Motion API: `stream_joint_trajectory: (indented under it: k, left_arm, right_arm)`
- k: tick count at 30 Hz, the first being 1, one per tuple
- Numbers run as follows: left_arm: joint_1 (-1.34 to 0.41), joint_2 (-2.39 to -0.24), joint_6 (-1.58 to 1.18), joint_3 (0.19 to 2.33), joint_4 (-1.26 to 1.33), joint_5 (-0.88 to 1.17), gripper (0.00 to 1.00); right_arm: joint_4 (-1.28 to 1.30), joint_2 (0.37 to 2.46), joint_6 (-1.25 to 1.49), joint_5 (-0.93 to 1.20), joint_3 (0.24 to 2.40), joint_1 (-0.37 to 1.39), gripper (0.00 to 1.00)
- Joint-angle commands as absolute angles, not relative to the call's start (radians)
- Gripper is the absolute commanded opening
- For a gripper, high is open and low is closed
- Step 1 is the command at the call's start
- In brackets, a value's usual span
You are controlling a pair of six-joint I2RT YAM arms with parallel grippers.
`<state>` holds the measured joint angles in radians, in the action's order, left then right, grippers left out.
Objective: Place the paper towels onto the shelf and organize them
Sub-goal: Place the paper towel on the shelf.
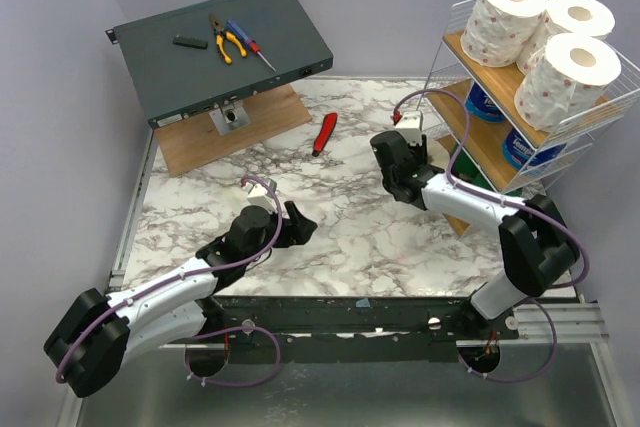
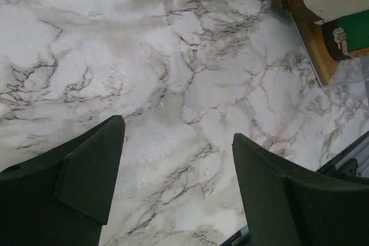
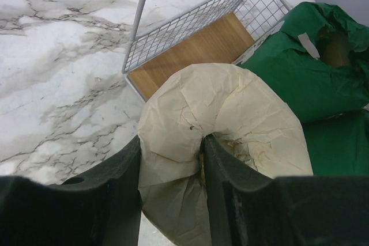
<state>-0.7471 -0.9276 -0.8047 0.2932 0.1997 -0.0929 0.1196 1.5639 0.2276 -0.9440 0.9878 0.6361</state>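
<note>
Dark fingers of the right gripper [image 3: 171, 142] were clamped on a crumpled fold of the cream roll [image 3: 230, 113], with the paper squeezed tight between them. The roll sat low at the shelf [image 3: 190, 33], in front of a bare wooden tier and wire side, right beside the green rolls [image 3: 311, 79]. Whether cream touched green could not be told. A strip of pale tape showed on the green wrap, with no writing on it.

Left gripper [image 2: 177, 131]: jaws well apart, nothing between them, only the marble table [image 2: 173, 56] below. At the top right corner of its view was a bit of green wrap with a small pale label, too small to read.

Only the overhead view showed the rest:
- three white rolls [image 1: 545, 37] with pink specks on the top tier, touching one another
- two blue rolls [image 1: 485, 104] on the middle tier, print too small to read
- red-handled tool [image 1: 325, 132] alone on the marble
- grey box [image 1: 225, 47] tilted on a wooden board, with pliers [image 1: 228, 42] and a screwdriver [image 1: 250, 45] on top

From above, the cream roll was hidden under the right arm.
</note>
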Motion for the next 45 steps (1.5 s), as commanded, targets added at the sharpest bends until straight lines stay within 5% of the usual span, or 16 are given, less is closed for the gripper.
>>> stream_joint_trajectory:
  k: [1,31,45]
  left_arm:
    - [-0.744,-0.933,-0.793,0.299,0.216,-0.071,0.78]
    - [-0.744,-0.905,-0.783,0.297,0.189,-0.098,0.78]
    - [-0.744,-0.901,-0.777,0.301,0.183,-0.103,0.78]
  right_arm:
    - [0.011,1.604,0.201,-1.005,1.028,0.603,0.35]
    - [-0.216,1.75,0.149,-0.974,1.064,0.466,0.35]
    - [-0.189,1.733,0.163,-0.974,1.058,0.464,0.56]
